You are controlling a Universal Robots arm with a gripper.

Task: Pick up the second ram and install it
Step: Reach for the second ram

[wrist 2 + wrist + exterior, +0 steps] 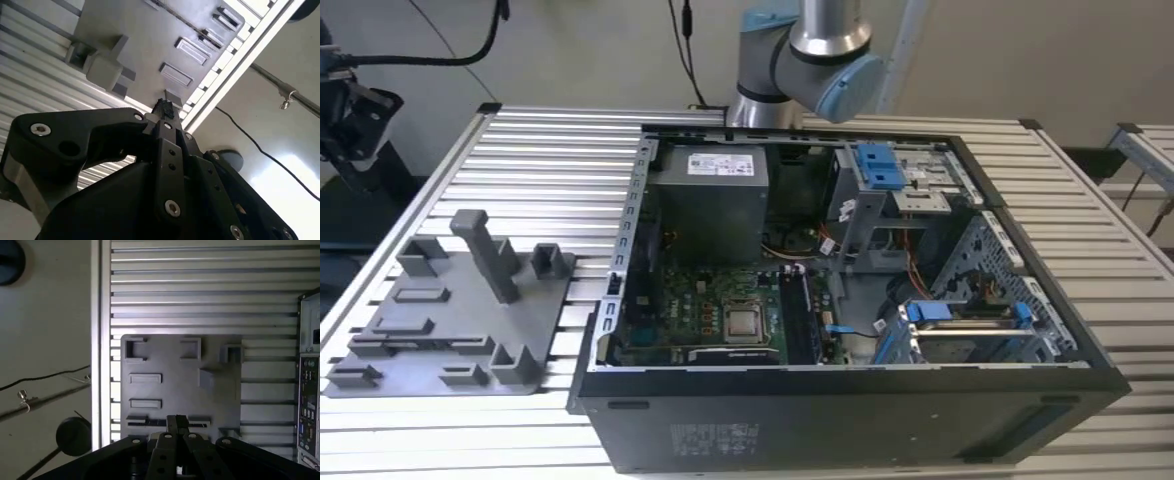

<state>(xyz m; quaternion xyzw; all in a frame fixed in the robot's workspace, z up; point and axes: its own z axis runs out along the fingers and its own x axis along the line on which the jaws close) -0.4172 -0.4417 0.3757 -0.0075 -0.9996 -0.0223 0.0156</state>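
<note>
Gripper (pixel 177 420) with fingers drawn together, poised above the grey fixture tray (pixel 175 365), slatted table (pixel 200 290) beneath, open computer case (pixel 854 420) alongside.

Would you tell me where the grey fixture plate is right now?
In the exterior view the grey fixture plate lies on the slatted table at the exterior view's left, beside the open computer case.

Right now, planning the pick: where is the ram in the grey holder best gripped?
Likely mid-length on the second ram, pinching its two flat faces from straight above: it seems to stand on edge in a slot of the grey holder, only its top edge free.
</note>
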